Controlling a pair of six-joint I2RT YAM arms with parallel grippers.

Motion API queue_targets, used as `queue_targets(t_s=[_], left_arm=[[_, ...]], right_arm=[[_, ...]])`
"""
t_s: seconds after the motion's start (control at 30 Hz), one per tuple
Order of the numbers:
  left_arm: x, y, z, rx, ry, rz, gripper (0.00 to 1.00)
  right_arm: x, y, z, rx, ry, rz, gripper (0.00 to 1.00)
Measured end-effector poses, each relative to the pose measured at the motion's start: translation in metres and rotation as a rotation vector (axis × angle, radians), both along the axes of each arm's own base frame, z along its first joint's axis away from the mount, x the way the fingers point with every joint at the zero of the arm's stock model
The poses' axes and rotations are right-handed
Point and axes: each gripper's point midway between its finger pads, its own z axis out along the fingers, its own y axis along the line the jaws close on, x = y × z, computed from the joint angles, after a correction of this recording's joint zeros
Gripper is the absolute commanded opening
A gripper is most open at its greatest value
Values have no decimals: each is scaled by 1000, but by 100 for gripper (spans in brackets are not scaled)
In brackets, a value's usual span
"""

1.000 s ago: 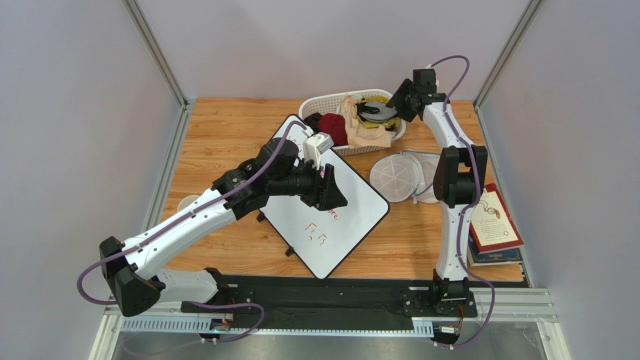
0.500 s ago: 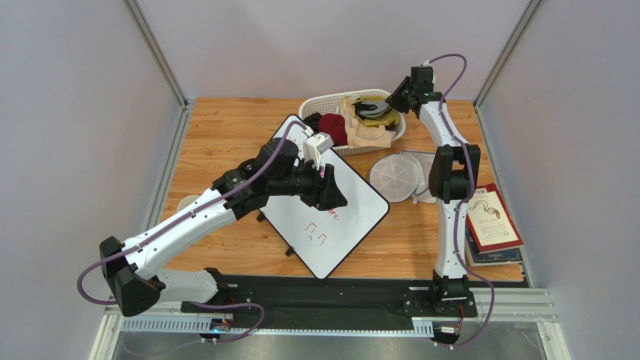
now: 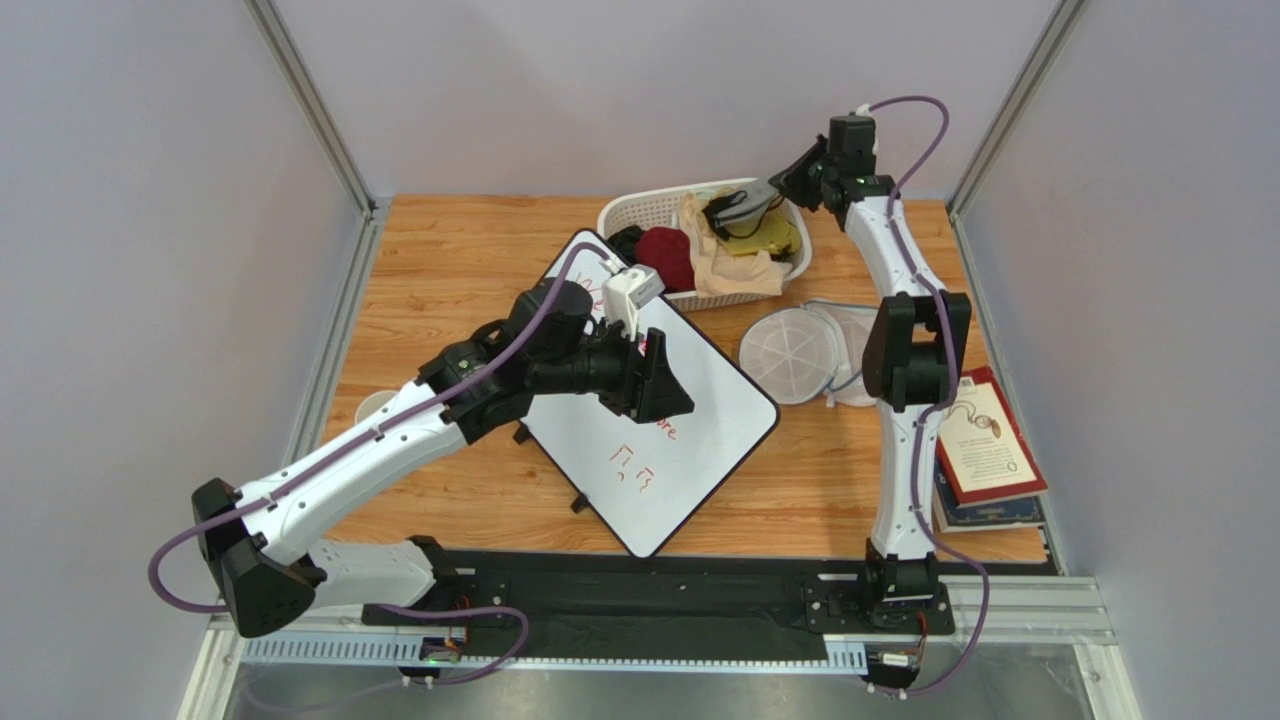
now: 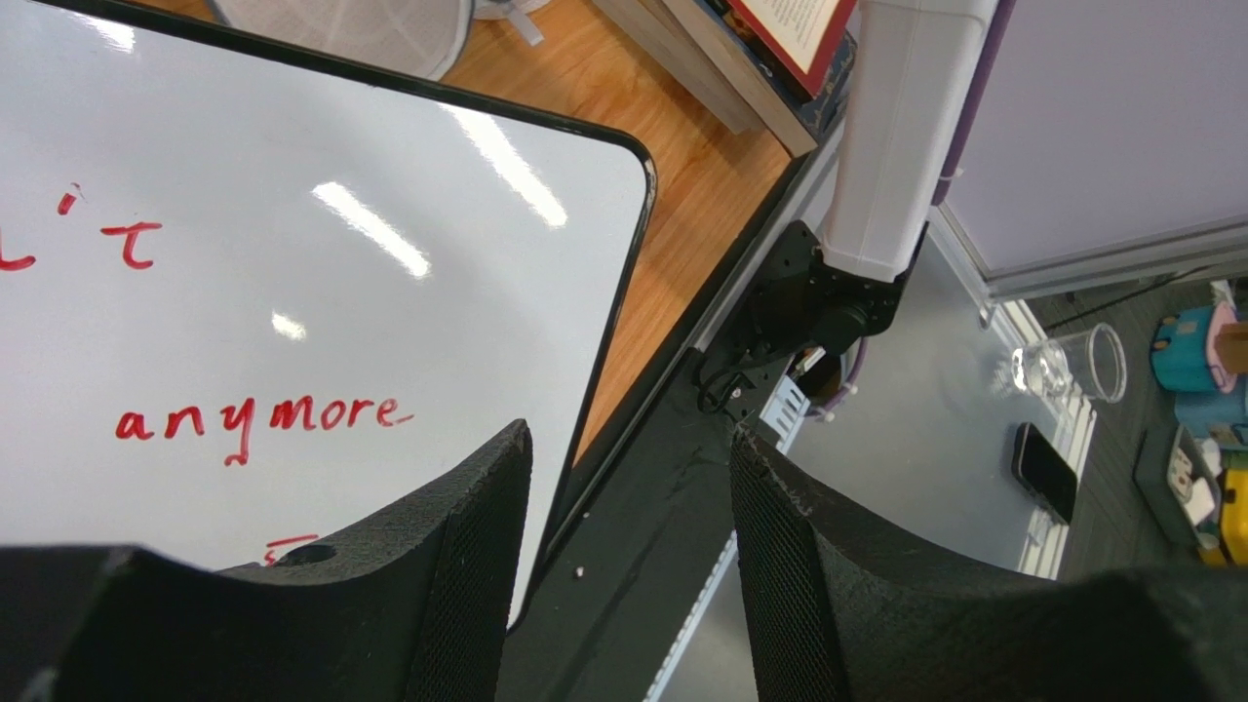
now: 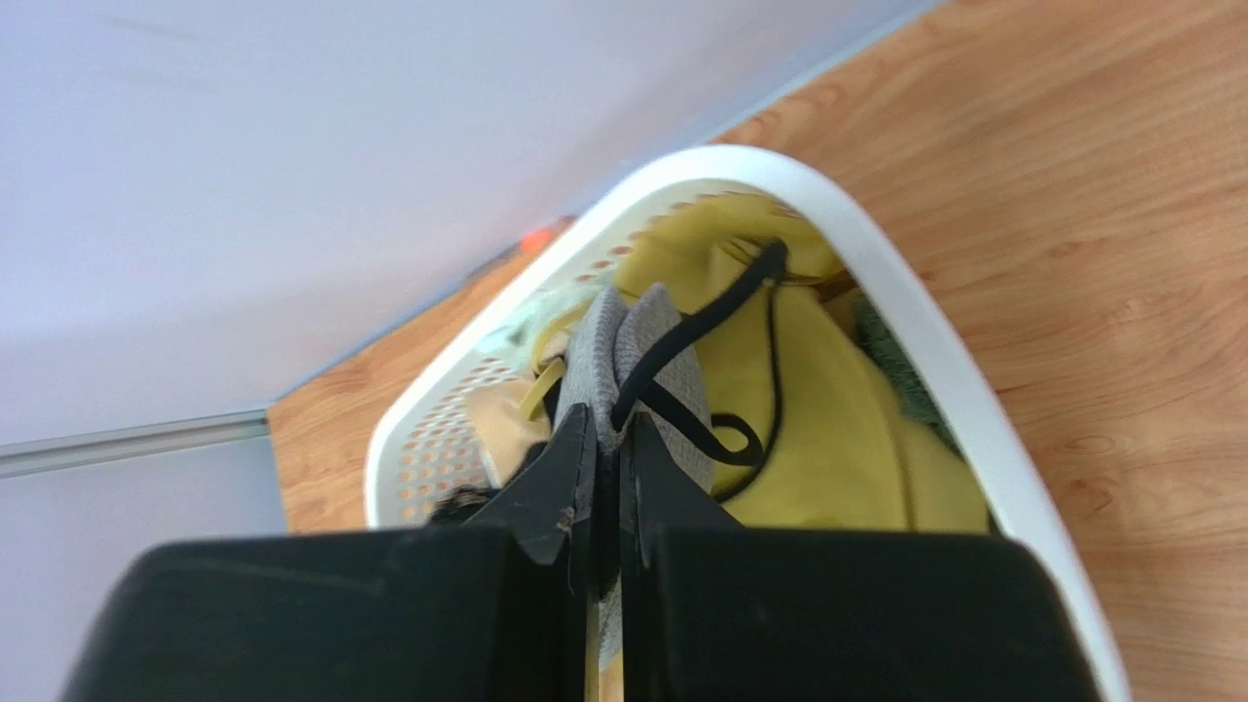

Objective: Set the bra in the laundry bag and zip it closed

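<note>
Where the bra [image 5: 633, 340] lies, yellow garment [image 5: 828, 417] crowds the basket [image 5: 733, 161].

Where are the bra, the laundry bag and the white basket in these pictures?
bra [image 5: 593, 344]: right wrist view, on its grey padded cup.
laundry bag [image 3: 789, 354]: top external view, on the middle of the round mesh.
white basket [image 5: 733, 161]: right wrist view, on its far rim.

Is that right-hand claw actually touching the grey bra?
Touching. The right wrist view shows the right gripper pinched shut on the grey fabric of the bra.
</note>
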Motion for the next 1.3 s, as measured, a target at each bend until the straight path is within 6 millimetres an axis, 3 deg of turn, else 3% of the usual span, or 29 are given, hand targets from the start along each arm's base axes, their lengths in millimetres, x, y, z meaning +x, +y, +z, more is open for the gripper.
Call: queue_targets(t_s=[0.33,0.53,0.73,0.87,0.93,1.1,1.2,1.3], left_arm=[[-7,-9,7,-9,-8,-17,61],[14,-31,40,-29,-83,-27,64],[34,-59,62,-51,-131,-62,76],[47,-71,72,-80,-117,-74,91],[57,-71,76,-117,-74,-58,98],[87,-72,92,-263,56,18,100],[86,-85,98,-349,139,14,100],[72,-108,98,-421,244,-13,100]], right_arm=[[-31,2,129,14,-201,30,0],[-74,-7,173,-39,-250,31,0],[-118,-33,194,-87,-259,-4,0],[-153,-57,192,-118,-228,-51,0],[-179,-68,185,-126,-207,-72,0],[-234,-85,184,-123,-219,-116,0],[-262,-88,191,-111,-256,-147,0],[-283,-87,200,-76,-302,-179,0]])
